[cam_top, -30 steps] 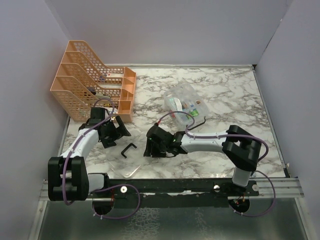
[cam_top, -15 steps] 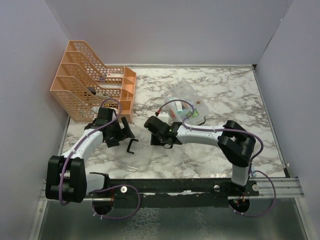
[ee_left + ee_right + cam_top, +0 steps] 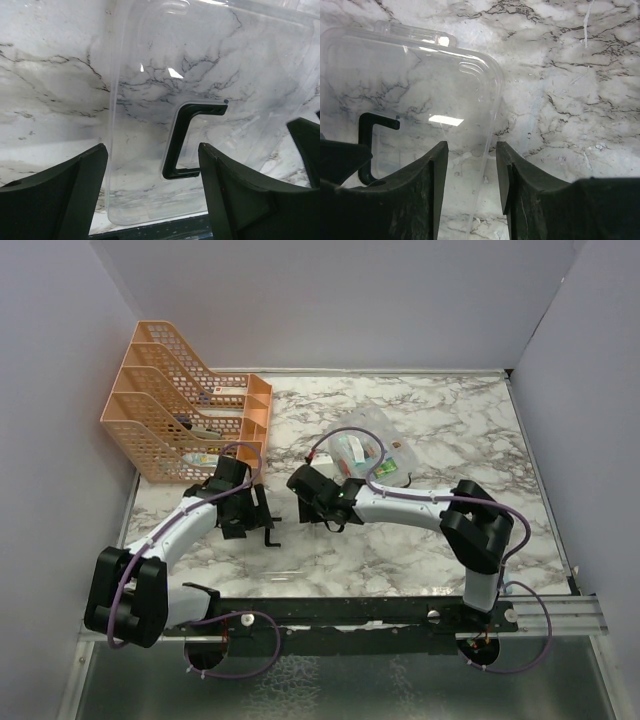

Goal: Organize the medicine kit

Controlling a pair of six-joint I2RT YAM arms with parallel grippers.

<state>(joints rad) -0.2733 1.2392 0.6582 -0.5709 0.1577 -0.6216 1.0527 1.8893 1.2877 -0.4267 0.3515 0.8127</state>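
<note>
Left gripper (image 3: 152,152) and right gripper (image 3: 471,150) hover, jaws apart, over clear lid (image 3: 420,80); slick plastic may skid when pinched.

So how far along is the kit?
Done: items already sit in the clear box, which is uncovered. In hand: nothing gripped; left gripper and right gripper hover open over the loose lid on the table. Left: grasp lid, close box.

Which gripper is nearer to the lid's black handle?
Left. The left gripper is above the black handle, fingers either side; the right gripper is above the edge of the clear lid.
</note>
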